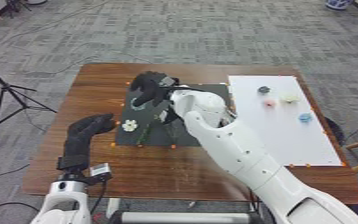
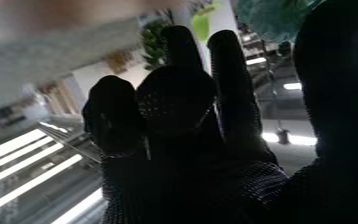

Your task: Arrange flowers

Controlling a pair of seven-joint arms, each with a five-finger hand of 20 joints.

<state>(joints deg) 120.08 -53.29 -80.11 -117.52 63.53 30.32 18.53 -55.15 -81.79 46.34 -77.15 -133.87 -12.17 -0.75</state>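
Note:
In the head view my right hand is over the back left of the dark mat, open, its thumb apart from the fingers. A pale teal thing shows close by the thumb. Nearer the front lie a white flower and green stems. My left hand is nearly closed at the left of the mat. In the right wrist view, my right hand has some fingers straight and others bent; teal petals are beside the thumb and a green leaf is beyond the fingers.
The white board at the right holds a dark flower, a pink one, a pale yellow one and a blue one. Small orange markers line the mat and board. A black tripod stands left of the table.

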